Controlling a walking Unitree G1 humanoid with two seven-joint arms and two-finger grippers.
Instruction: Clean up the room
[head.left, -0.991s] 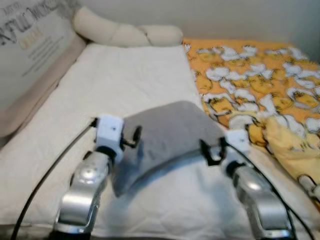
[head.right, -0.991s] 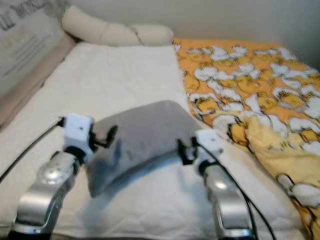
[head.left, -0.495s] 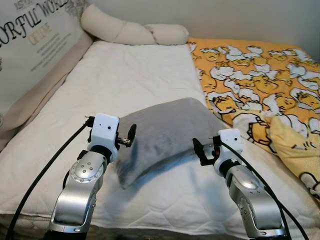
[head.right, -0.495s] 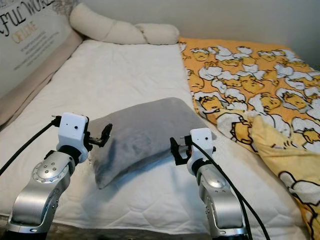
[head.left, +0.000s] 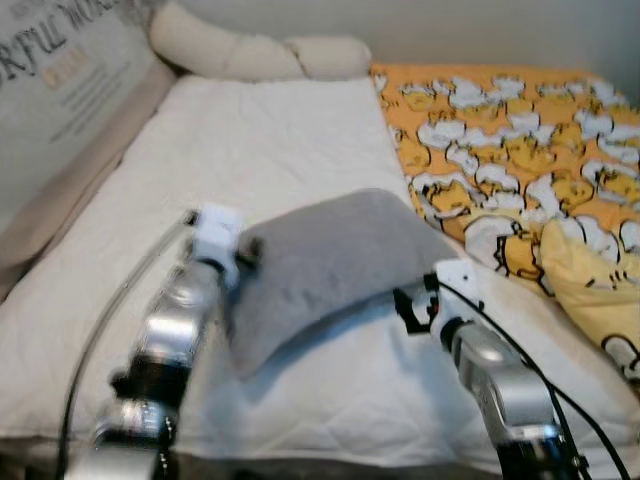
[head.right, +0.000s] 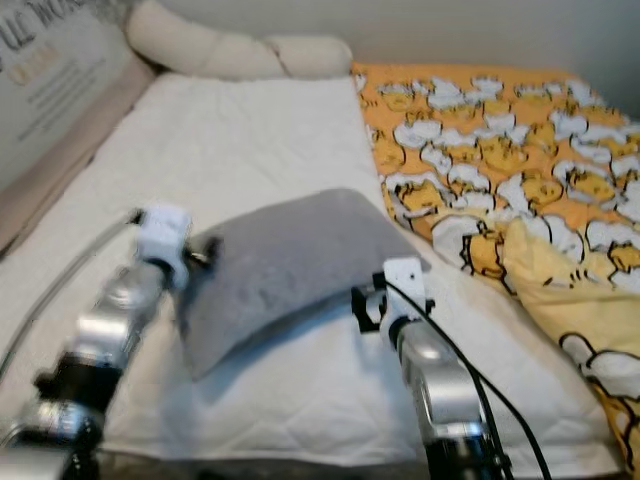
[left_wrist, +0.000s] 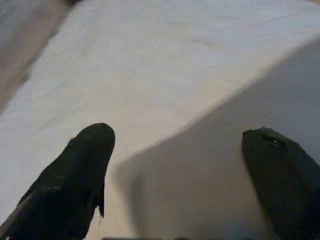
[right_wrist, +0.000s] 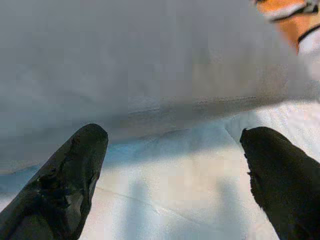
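both claws spread: left claw (left_wrist: 175, 175) at the grey pillow's (head.left: 330, 265) left end, right claw (right_wrist: 172, 180) just right, on the bed (head.left: 270, 150).

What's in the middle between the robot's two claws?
The grey pillow, lying on the white bed sheet. The head views show the left gripper at one end and the right gripper at the other.

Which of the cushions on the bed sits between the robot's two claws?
The grey pillow, lying mid-mattress between the left gripper and right gripper; the cream bolster lies far off by the wall.
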